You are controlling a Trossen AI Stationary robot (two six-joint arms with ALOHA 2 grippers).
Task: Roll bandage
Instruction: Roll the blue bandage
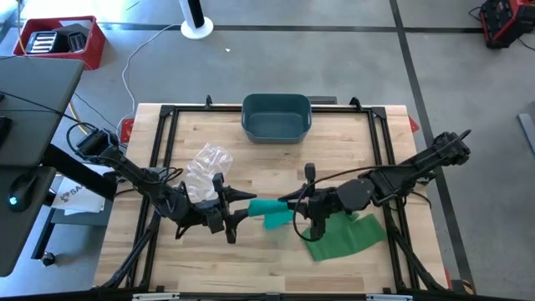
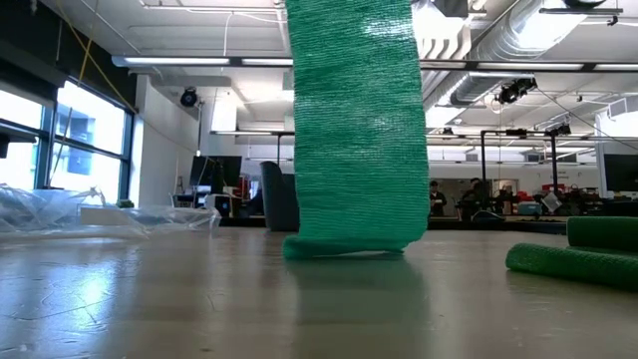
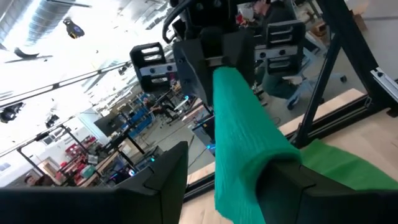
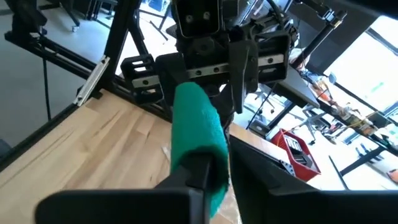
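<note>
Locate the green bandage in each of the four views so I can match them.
High: green bandage at table centre, between both grippers.
Low: hanging strip, centre, reaching the tabletop.
Left wrist: roll running from the middle to the bottom.
Right wrist: roll at centre.
Shared landmark: wooden table.

One green bandage (image 1: 334, 238): rolled end up between both arms, loose tail hanging straight down. One worktop (image 1: 276, 267), wooden. One blue bin (image 1: 277, 116) at far edge, middle. One crumpled clear plastic bag (image 1: 205, 170), left of middle. Two dark arms, two grippers: left gripper (image 1: 242, 209), right gripper (image 1: 294, 211), facing each other near centre. Off worktop: one red crate (image 1: 63, 40) on floor past far left corner, one white round stand base (image 1: 197, 28) beyond far edge.
</note>
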